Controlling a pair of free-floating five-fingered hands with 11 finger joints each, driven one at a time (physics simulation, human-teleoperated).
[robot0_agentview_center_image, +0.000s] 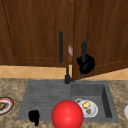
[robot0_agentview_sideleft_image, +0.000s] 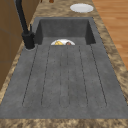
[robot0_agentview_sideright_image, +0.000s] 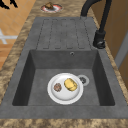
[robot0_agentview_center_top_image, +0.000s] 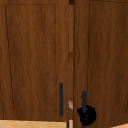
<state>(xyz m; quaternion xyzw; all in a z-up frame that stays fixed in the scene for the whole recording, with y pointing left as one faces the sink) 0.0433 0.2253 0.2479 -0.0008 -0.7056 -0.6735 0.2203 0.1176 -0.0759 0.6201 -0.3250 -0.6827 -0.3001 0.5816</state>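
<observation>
Right robot hand (robot0_agentview_center_image: 85, 64) grips door handle (robot0_agentview_center_image: 84, 50); red ball (robot0_agentview_center_image: 67, 114) foreground.

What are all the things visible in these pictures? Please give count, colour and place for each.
Cabinet doors: two, dark brown wood, above the sink; the right one stands slightly ajar.
Door handles: two, black, vertical bars near the doors' meeting edges.
Sink: one, dark grey, basin with ribbed drainboard.
Faucet: one, black, behind the sink.
Plate with food: one, white, inside the basin.
Red ball: one, at the sink's front edge.
Red-rimmed plate: one, counter left.
White dish: one, counter right.
Left hand: black, low at the drainboard's front.
Right hand: black, curled round the right door handle.
</observation>
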